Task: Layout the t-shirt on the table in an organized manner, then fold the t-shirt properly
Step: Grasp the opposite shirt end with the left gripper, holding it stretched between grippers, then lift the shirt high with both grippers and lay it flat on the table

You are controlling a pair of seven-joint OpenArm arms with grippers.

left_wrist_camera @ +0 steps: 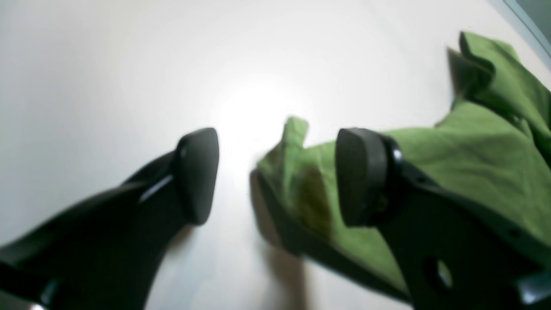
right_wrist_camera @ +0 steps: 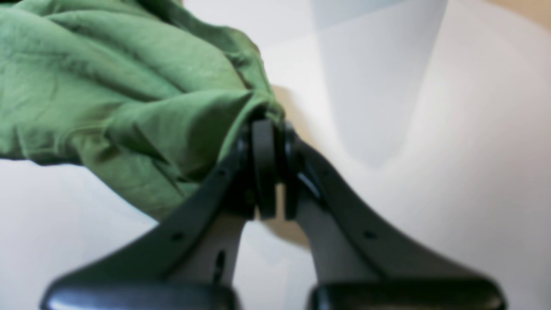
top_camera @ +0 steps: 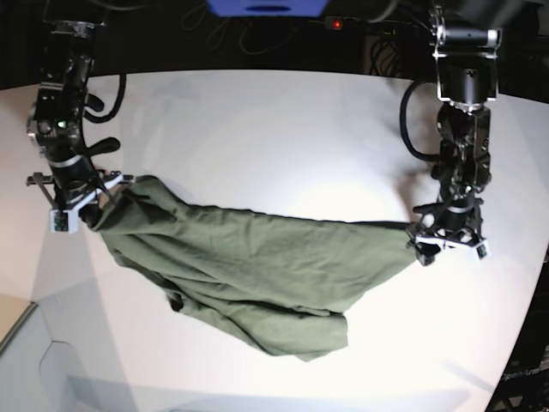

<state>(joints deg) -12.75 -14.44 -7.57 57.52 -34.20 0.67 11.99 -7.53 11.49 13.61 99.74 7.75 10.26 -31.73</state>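
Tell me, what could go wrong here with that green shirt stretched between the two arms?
1. The left gripper stands open, with a corner of the t-shirt lying between its fingers but not pinched. It may close on too little cloth or miss it.
2. The right gripper is shut on only a small bunched edge; a hard pull could slip it free.
3. The shirt sags in folds on the table, so spreading may leave it twisted.

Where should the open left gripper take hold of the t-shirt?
Take the t-shirt by the corner tip sticking up between the left gripper fingers. Close in from the bare table side, since the cloth tapers to that tip.
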